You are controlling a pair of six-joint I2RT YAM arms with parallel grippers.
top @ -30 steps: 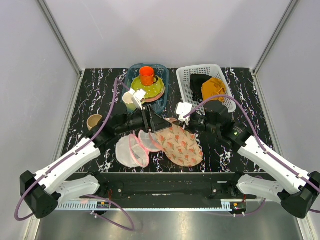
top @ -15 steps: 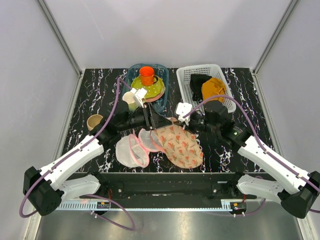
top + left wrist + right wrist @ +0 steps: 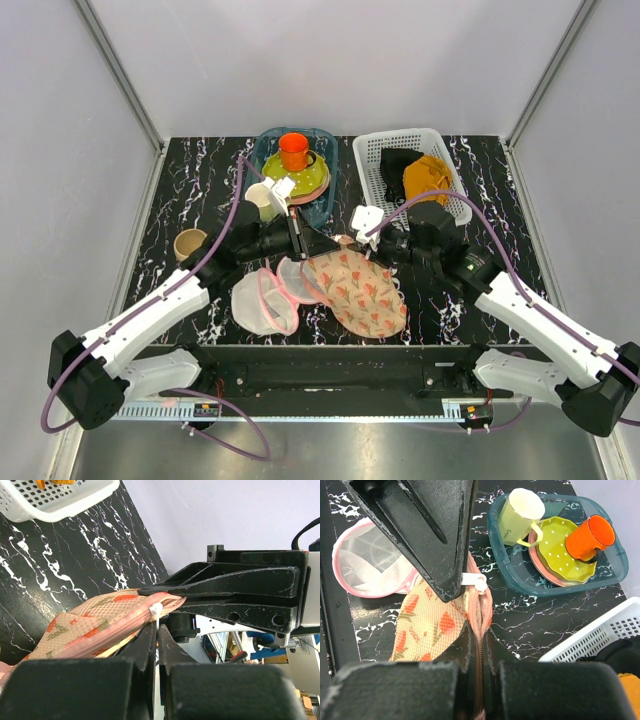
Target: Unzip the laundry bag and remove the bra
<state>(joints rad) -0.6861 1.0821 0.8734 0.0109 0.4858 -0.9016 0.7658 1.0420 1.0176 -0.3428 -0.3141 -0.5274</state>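
Since a second ago the left end effector [image 3: 322, 243] has gone from spread to pressed together, pinching the white zip pull [image 3: 474, 580] at the bag's [image 3: 362, 290] 11 o'clock end. The right end effector [image 3: 355, 243] stays clamped on the bag's pink zip edge [image 3: 481, 615] just beside it. The bag hangs above mid-worktop [image 3: 180, 180], unmoved.

Both arms' jaws seemingly pinch laundry bag [image 3: 365, 290].
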